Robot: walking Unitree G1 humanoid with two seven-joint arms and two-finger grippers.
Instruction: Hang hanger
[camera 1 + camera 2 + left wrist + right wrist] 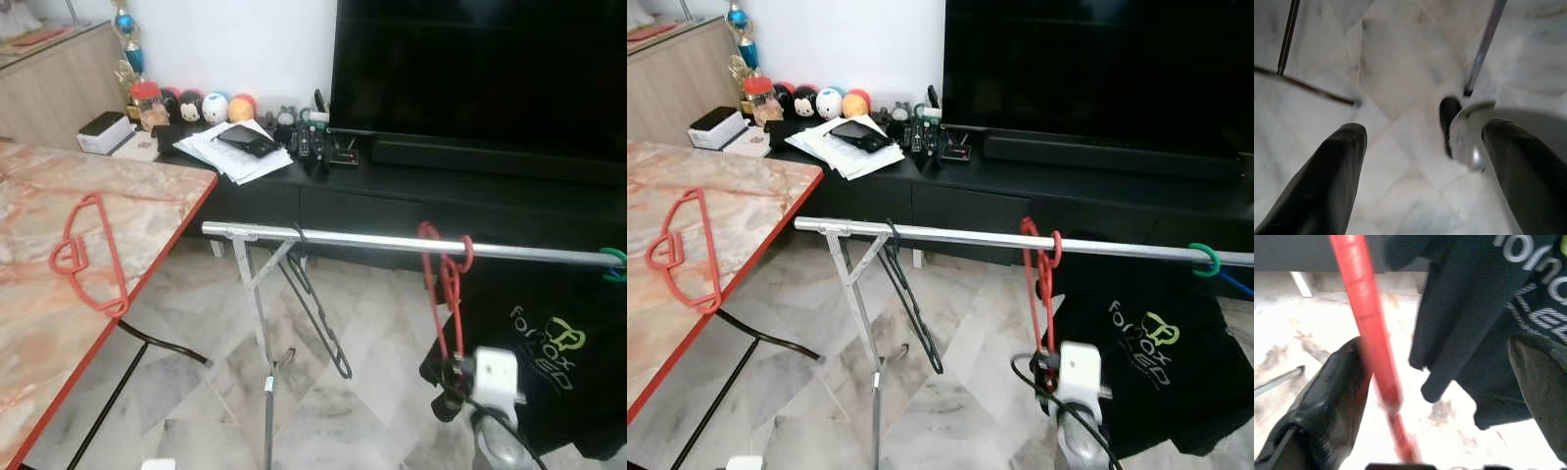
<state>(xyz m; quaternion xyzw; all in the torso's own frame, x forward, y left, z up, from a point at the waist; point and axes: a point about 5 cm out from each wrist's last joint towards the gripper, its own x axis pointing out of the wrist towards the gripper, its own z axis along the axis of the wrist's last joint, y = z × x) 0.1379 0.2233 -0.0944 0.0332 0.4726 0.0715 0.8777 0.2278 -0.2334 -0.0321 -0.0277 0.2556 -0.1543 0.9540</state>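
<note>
A red hanger (1042,284) hangs by its hook over the silver rail (950,236) of the drying rack, its body dropping straight down beside a black shirt (1146,362) that hangs from the same rail. It sits there because the rail is where hangers belong in this task, so this one looks already hung. A black hanger (913,304) hangs nearer the rack's leg, and a green hook (1205,259) is at the rail's far end.

A 2nd red hanger (90,255) lies flat on the marble table (147,211), well apart from the rail; judging by the task, it probably awaits its turn.

The right gripper (1437,382) is low by the hung red hanger. Its jaws stand wide apart: the hanger's red bar runs just beside, perhaps touching, one finger (1327,396), while the other finger is well clear of it in front of the shirt. They clamp nothing, which reads as a release.

The left gripper (1422,161) points down at the floor (1400,63) with its jaws spread and empty.
</note>
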